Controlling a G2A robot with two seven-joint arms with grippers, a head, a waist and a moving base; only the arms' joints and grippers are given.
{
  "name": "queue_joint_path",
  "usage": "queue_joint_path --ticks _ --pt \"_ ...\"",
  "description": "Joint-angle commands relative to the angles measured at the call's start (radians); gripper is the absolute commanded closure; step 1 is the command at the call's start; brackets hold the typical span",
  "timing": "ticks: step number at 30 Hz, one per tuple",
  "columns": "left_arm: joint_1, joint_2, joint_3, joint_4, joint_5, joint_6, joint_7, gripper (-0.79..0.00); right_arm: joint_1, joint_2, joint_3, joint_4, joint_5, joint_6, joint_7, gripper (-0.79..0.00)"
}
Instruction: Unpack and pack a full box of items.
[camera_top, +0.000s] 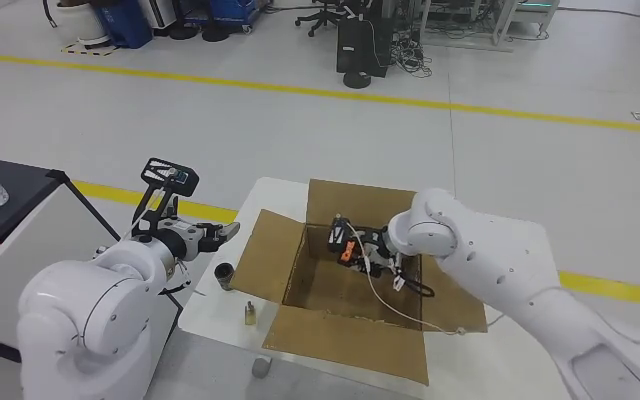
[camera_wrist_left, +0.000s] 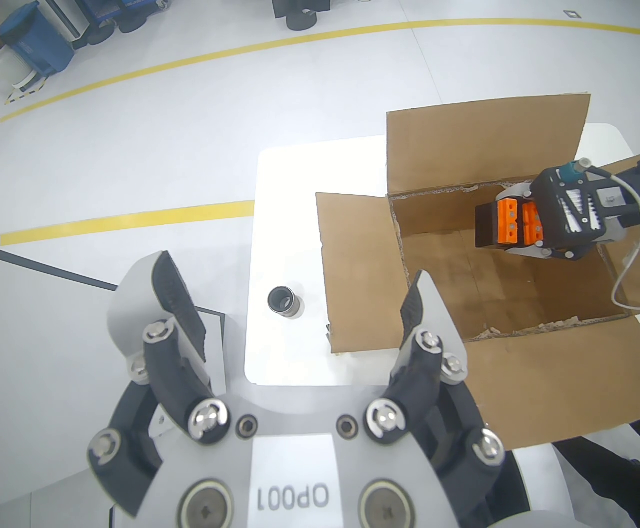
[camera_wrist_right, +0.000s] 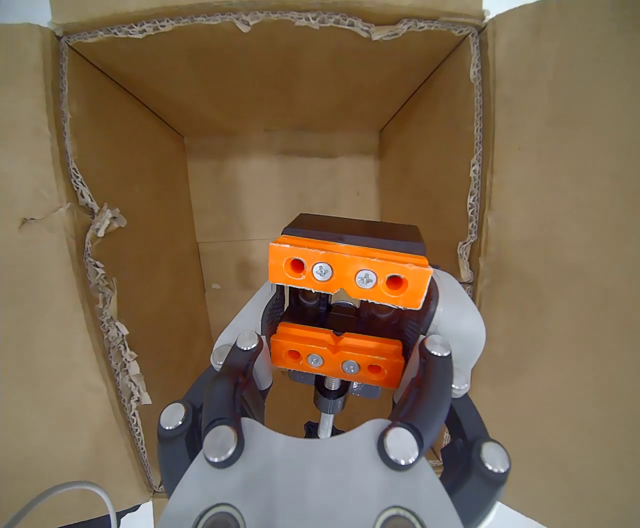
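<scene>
In the top view the left gripper (camera_top: 225, 234) hangs at the lower left of the frame, off the table's left edge. Its jaws are spread wide with nothing between them. Just past it, on the white table (camera_top: 215, 305), stands a short black cylinder (camera_top: 224, 275). Nearer the lower edge is a small pale thing (camera_top: 250, 313), too small to tell. Both sit outside the box, just beside its left flap.

The cardboard box (camera_top: 350, 340) takes the centre of the frame, with all four flaps folded out and ragged torn rims. The right arm comes in from the lower right. The right gripper (camera_wrist_right: 350, 325) is above the box's opening, its jaws pinching a small vise (camera_wrist_right: 350, 272) by the two sides of its dark body. The vise sits toward the box's upper left corner. It hangs above the box floor. Farther off, yellow lines (camera_top: 330, 92) cross the pale room floor.

The vise looks rigid and probably heavy for its size. It has a threaded screw, and one of its two orange clamp faces may slide. Those faces seem smooth plastic, likely slippery under the pads. The flat sides of the dark body, where the pads sit, look like the soundest hold, close to the middle so it does not tip. The thin screw looks like a poor place to grasp.
</scene>
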Motion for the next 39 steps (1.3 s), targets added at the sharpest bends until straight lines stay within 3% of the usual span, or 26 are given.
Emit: queue_joint_path --ticks 1,6,21,39 --pt "0.000 0.000 0.000 0.000 0.000 0.000 0.000 -0.785 -0.003 -0.006 -0.001 0.020 0.006 0.017 -0.004 0.000" --pt "0.000 0.000 0.000 0.000 0.000 0.000 0.000 -0.785 -0.006 -0.018 0.022 0.058 0.092 0.211 0.047 0.000" --pt "0.000 0.000 0.000 0.000 0.000 0.000 0.000 -0.785 -0.072 -0.011 0.100 -0.026 0.165 0.553 0.132 0.000" --pt "0.000 0.000 0.000 0.000 0.000 0.000 0.000 -0.785 -0.099 -0.009 0.107 -0.028 0.163 0.581 0.109 0.000"
